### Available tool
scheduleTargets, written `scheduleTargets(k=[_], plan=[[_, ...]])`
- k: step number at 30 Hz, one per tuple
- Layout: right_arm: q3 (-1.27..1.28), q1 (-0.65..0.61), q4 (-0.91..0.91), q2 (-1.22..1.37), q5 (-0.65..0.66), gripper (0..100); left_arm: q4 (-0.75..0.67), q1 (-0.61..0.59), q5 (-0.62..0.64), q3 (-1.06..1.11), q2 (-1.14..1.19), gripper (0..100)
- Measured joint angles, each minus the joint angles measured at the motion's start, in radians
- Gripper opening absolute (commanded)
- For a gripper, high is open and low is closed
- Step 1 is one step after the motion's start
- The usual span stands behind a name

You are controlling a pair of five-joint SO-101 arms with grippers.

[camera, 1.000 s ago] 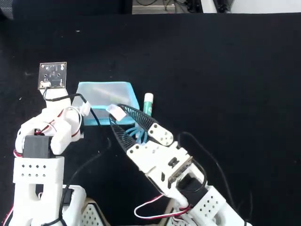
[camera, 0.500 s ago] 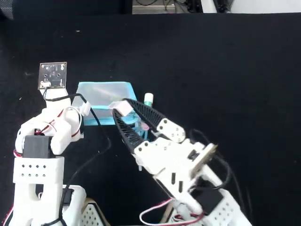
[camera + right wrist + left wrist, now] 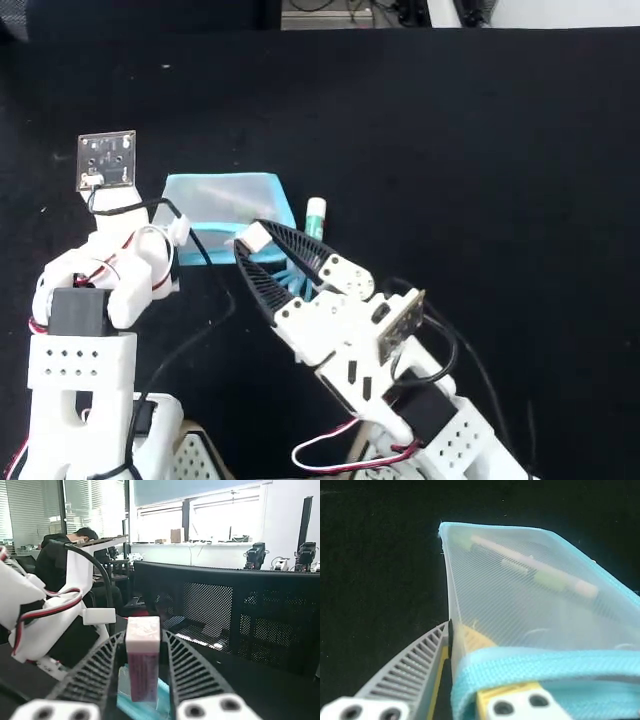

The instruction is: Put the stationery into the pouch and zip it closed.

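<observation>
The left gripper (image 3: pixel 456 635) is clamping the open edge of the pouch (image 3: pixel 225 200). One grey ribbed finger (image 3: pixel 410 672) is pressing on the outside, and a yellow-padded one is showing through the fabric from the other side. The pouch is a flat, rectangular bag of translucent pale-blue mesh with fine diagonal ribbing, bordered by a woven turquoise band (image 3: pixel 530 662). Its open edge is held up off the matte black tablecloth (image 3: pixel 480 150), just ahead of the left arm.

Through the mesh, a slim white pen (image 3: pixel 530 565) with pale green sections is lying slantwise inside, near the far edge.

The right gripper (image 3: pixel 143 645) is gripping a small rectangular block (image 3: pixel 143 665) between its two curved, black, slotted fingers (image 3: pixel 192 675). The block has a glossy white top and a dark maroon body with a slightly grainy surface. In the high view the block (image 3: pixel 254 237) is hanging over the pouch's near right corner, at the turquoise-edged opening.

A cylindrical glue stick (image 3: pixel 315 217), with a white cap at its far end and a green body toward its near end, is lying on the cloth just beside the pouch's right side, not touching the right gripper.
</observation>
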Motion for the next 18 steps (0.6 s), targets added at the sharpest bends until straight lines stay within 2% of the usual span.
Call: scheduleTargets(k=[7,18], plan=[[-0.069,0.0,-0.003,0.025,0.0,1.1,0.0,0.0,0.032,0.0,0.0,3],[-0.216,-0.003,-0.02,0.427,0.0,1.1,0.0,0.0,0.035,0.0,0.0,3]])
